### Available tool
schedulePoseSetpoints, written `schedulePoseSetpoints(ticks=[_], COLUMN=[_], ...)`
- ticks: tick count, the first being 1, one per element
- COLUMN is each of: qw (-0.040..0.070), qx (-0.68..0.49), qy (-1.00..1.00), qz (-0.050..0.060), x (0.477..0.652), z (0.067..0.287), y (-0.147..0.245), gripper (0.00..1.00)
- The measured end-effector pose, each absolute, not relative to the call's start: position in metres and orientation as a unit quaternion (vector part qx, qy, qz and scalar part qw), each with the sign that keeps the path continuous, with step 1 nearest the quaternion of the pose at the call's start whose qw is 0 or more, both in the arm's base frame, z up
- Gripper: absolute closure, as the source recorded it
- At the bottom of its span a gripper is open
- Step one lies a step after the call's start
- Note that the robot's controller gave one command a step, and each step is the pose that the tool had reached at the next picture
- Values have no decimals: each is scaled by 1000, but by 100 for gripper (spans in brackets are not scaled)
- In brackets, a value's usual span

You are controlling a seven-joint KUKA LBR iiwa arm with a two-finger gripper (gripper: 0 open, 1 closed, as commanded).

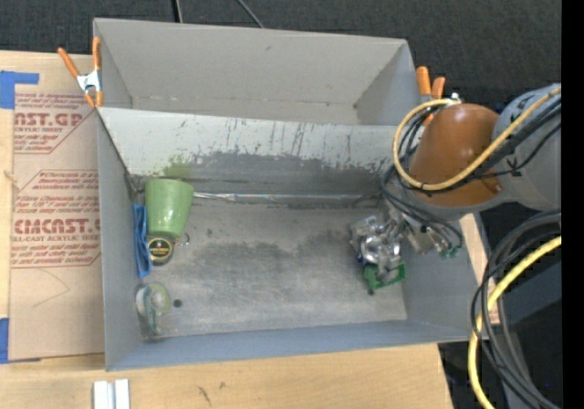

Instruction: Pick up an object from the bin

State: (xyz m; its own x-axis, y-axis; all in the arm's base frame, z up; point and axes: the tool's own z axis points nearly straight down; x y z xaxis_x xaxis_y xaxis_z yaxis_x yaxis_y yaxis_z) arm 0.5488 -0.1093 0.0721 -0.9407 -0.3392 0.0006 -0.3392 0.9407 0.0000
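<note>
the gripper is seen low in the bin, near the right end of the floor, close to the right wall and the near wall. it is carried there by the arm, which is brought in over the right rim, with its orange cover and yellow cables hanging above that corner. whether the gripper is released or clenched cannot be told, since its tip is hidden among its own metal parts.

a small dark green thing is seen right at the gripper's tip, on the side toward the near wall. it appears to be touched by the tip, but whether it is grasped or only lies on the floor beneath cannot be told. it is the only thing at this end, so it is judged to be the one meant for the pick.

the other things are gathered well apart, along the left wall, probably because nothing has been reached there. a light green cup is laid on its side near the far left corner. a blue strip is set along the wall beside it, a small round dark thing lies just below the cup, and a clear thing rests in the near left corner.
</note>
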Motion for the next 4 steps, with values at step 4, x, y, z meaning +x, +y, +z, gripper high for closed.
schedulePoseSetpoints(ticks=[4], qw=[-4], qx=[485], qy=[-874], qz=[3], x=[571], z=[228], y=[-122], gripper=[100])
